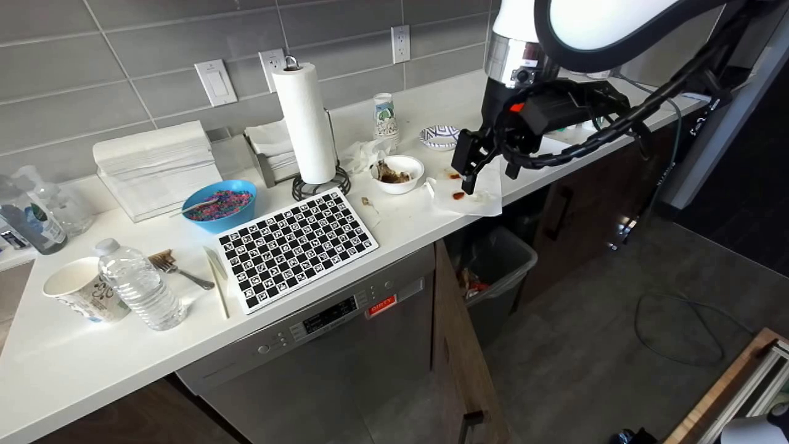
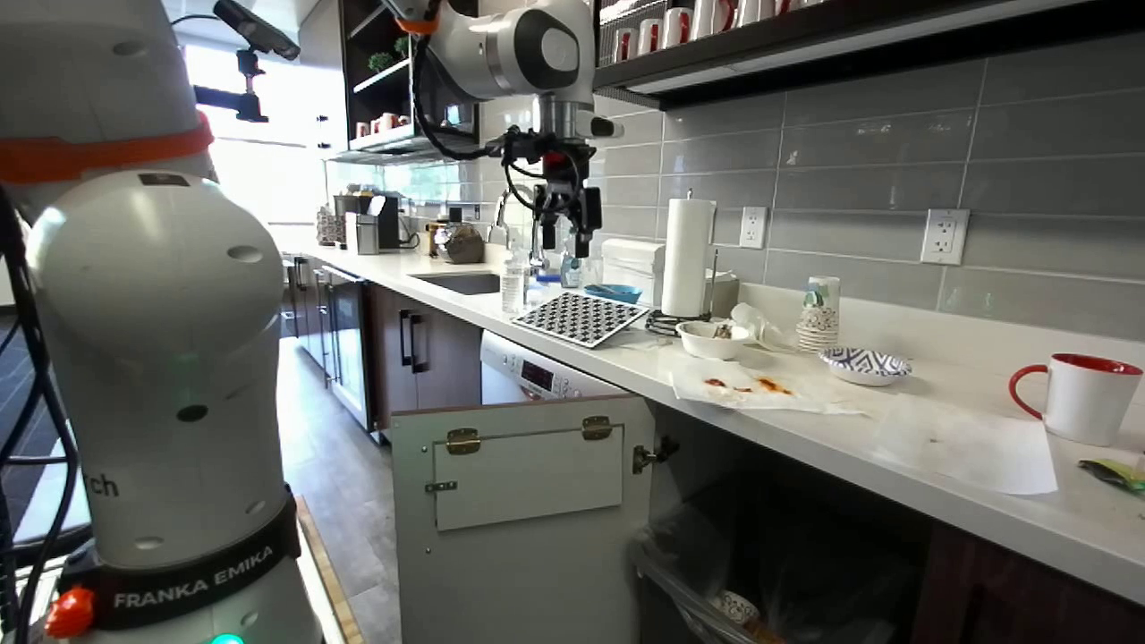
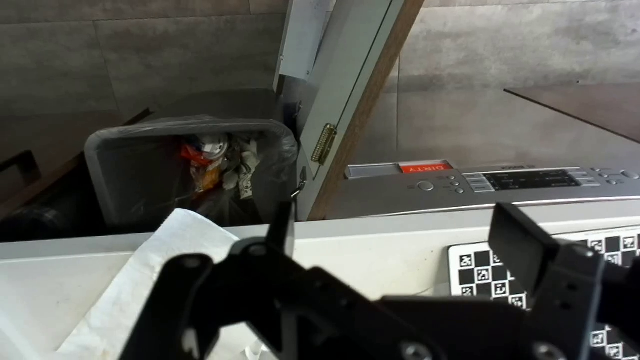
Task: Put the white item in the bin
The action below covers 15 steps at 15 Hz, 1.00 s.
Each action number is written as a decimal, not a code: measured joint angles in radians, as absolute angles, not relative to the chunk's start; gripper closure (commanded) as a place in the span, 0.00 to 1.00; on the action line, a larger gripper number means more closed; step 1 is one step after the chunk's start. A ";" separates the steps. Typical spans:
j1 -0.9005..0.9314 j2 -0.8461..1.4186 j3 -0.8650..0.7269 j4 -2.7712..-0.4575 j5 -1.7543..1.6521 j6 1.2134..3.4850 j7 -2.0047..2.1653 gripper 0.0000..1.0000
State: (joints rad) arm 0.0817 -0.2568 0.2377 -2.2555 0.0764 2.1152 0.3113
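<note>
The white item cannot be singled out. Candidates are a white bowl (image 1: 400,187) with brown scraps, a stained white paper (image 1: 484,200) at the counter's front edge, and a crumpled white napkin (image 1: 368,155) behind the bowl. The bowl (image 2: 711,347), paper (image 2: 747,396) and napkin (image 2: 751,319) also show in an exterior view. In the wrist view the paper (image 3: 175,245) overhangs the edge. The dark grey bin (image 3: 190,126), with a clear-looking liner and trash inside, stands below the counter. My gripper (image 3: 395,220) is open and empty above the counter; it shows in both exterior views (image 1: 490,176) (image 2: 565,240).
An open cabinet door (image 2: 528,555) stands beside the bin. A checkered board (image 1: 299,246), paper towel roll (image 1: 305,126), stacked cups (image 1: 386,117), patterned bowl (image 1: 439,139), blue bowl (image 1: 228,221) and water bottle (image 1: 142,287) stand on the counter. A mug (image 2: 1087,402) stands farther along.
</note>
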 measured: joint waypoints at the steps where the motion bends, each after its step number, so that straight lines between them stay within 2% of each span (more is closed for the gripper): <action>1: 0.073 -0.260 0.227 -2.256 0.051 2.117 0.339 0.00; 8: -0.059 -0.292 0.102 -2.261 -0.114 2.180 0.427 0.00; 15: -0.189 -0.255 -0.037 -2.261 -0.140 2.251 0.437 0.00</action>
State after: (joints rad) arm -0.1891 -0.2555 -0.0373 -2.2615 -0.1405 2.2513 0.4375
